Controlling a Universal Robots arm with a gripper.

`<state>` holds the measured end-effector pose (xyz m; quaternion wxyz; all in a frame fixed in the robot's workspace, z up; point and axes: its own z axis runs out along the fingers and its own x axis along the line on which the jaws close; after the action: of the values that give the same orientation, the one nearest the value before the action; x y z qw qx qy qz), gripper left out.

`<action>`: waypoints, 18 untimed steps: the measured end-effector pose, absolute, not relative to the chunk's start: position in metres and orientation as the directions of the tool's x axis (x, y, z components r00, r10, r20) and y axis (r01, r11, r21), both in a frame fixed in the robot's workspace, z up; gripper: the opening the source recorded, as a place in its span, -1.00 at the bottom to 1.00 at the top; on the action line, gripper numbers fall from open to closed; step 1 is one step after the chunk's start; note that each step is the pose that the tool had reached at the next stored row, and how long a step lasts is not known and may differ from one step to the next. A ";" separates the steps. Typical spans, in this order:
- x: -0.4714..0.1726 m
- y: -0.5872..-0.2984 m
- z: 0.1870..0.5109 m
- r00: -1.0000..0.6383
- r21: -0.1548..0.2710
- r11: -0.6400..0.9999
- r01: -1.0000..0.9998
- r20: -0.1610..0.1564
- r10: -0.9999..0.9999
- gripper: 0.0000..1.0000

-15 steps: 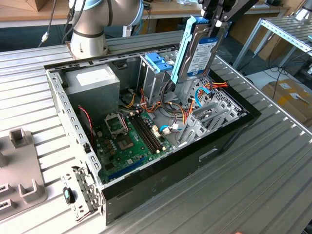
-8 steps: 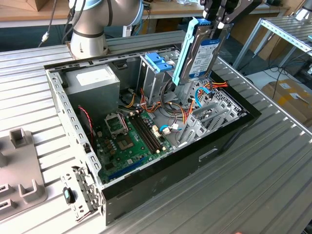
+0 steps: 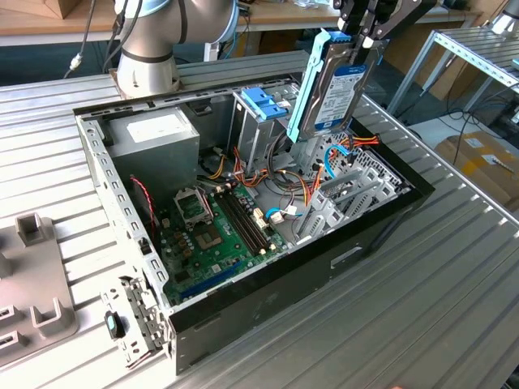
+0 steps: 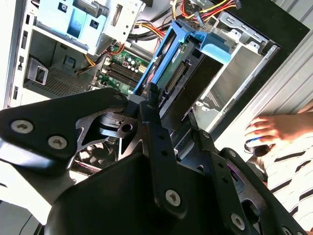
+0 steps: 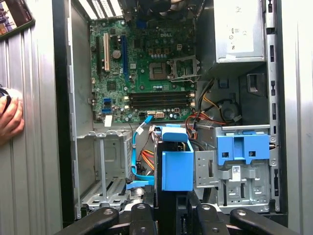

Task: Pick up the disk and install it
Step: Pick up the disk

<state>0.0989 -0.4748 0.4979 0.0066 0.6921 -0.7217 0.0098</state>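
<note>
The disk (image 3: 339,85), upright, blue-framed, clamped in the gripper (image 3: 365,42), at one o'clock in the exterior view, over the open computer case (image 3: 365,243)

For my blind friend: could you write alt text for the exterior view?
A robot's tool grips a blue-framed hard drive, nearly upright, over an open desktop computer case on a ribbed metal table. Its green motherboard, coloured cables and grey power supply are exposed.
</note>
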 end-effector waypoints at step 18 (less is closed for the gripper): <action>0.099 -0.486 0.498 -0.042 -0.005 0.042 -0.999 0.023 -0.999 -0.30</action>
<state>0.0988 -0.4864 0.4978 0.0066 0.6921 -0.7217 0.0098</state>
